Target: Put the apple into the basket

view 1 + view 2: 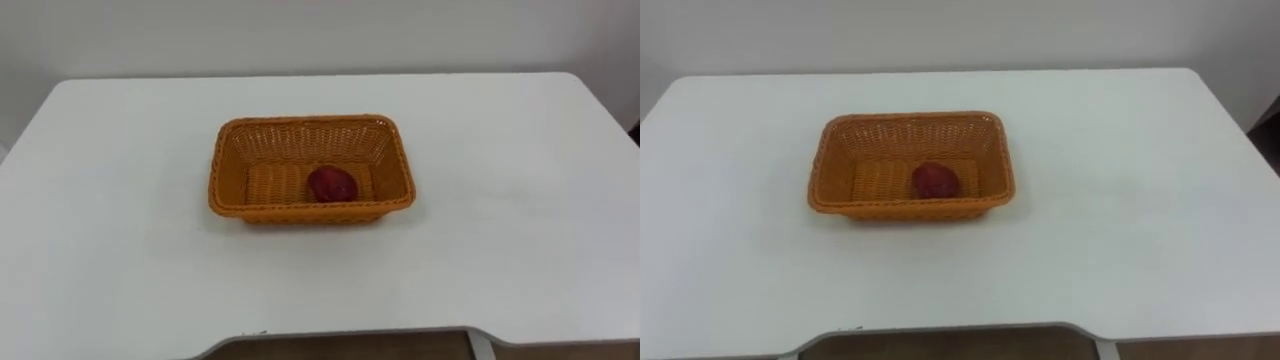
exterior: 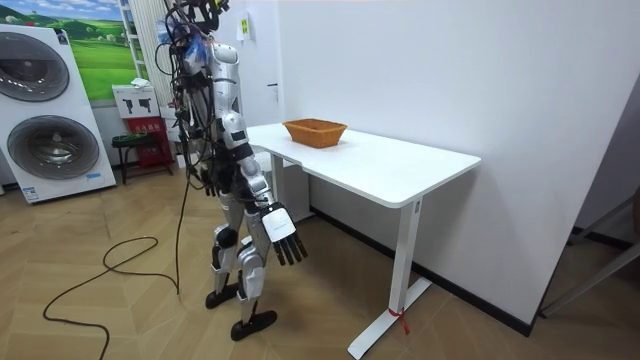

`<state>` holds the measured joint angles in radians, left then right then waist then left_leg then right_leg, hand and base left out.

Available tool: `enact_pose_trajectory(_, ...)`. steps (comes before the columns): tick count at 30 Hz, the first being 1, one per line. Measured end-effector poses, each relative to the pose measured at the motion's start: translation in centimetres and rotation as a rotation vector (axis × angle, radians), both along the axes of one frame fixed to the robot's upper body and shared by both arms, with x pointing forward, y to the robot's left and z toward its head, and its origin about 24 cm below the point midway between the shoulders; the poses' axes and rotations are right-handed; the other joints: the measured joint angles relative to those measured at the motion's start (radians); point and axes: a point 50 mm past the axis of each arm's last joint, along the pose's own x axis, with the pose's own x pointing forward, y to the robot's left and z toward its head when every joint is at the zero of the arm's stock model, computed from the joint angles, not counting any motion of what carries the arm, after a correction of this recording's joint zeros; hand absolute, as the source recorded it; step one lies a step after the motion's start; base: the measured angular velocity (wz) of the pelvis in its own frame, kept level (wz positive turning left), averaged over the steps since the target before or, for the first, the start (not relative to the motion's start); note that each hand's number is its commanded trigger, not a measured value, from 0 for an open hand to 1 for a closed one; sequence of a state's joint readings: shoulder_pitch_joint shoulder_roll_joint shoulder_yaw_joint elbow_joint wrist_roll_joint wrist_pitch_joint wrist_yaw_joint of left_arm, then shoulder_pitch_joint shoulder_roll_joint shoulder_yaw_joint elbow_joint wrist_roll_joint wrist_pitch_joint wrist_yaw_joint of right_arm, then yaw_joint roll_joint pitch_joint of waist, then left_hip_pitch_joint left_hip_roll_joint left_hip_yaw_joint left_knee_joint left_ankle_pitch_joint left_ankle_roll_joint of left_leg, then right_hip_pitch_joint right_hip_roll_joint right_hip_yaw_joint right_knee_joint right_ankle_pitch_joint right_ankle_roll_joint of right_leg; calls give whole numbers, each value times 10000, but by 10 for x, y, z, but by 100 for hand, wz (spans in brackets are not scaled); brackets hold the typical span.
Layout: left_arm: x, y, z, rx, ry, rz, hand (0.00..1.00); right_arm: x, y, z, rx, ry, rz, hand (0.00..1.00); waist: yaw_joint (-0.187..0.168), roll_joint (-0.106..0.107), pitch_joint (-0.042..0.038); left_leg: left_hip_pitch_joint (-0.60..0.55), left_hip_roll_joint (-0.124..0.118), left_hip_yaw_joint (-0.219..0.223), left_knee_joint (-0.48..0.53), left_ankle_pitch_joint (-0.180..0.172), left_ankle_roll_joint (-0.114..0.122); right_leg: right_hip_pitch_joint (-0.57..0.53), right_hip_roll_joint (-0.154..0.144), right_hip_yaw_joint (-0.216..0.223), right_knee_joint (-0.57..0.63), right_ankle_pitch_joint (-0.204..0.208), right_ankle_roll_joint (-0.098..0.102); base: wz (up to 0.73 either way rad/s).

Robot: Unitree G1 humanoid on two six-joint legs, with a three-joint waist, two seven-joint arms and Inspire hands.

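A dark red apple (image 1: 332, 185) lies inside an orange woven basket (image 1: 228, 165), on its floor toward the near side. The basket stands at the middle of a white table (image 1: 500, 210), a little left of centre. In the room view I stand at the table's long side with both arms lowered. My right hand (image 2: 283, 240) hangs open below the tabletop with its fingers relaxed and nothing in it. My left hand (image 2: 211, 180) hangs at the far side of my body, mostly hidden. The basket (image 2: 315, 131) sits near the wall side of the table (image 2: 400, 170).
The table stands against a white wall. Its near edge (image 1: 350, 335) runs along the bottom of the eye views. In the room view, washing machines (image 2: 45, 110) and a small stool (image 2: 130, 145) stand behind me on the wooden floor.
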<state>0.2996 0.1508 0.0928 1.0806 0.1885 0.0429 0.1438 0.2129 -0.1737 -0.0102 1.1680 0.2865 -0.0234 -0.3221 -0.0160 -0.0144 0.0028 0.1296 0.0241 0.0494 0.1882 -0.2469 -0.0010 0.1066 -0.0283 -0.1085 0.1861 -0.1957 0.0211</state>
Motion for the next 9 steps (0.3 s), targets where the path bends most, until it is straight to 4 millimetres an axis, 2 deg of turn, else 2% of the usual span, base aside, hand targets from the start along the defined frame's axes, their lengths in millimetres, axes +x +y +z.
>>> enact_pose_trajectory(4,5,-4,-1,-116,-33,-364,0,16,12,-4,1081,-213,1228,0,2,19,18,1,-1,2,11,0,0,20,-11,-47,-10,0,0,0)
enact_pose_trajectory(9,2,-9,-3,-242,239,-594,0,22,23,-7,2280,-342,2028,0,60,32,37,38,-4,-6,35,-1,0,119,-39,-168,-36,0,0,5)
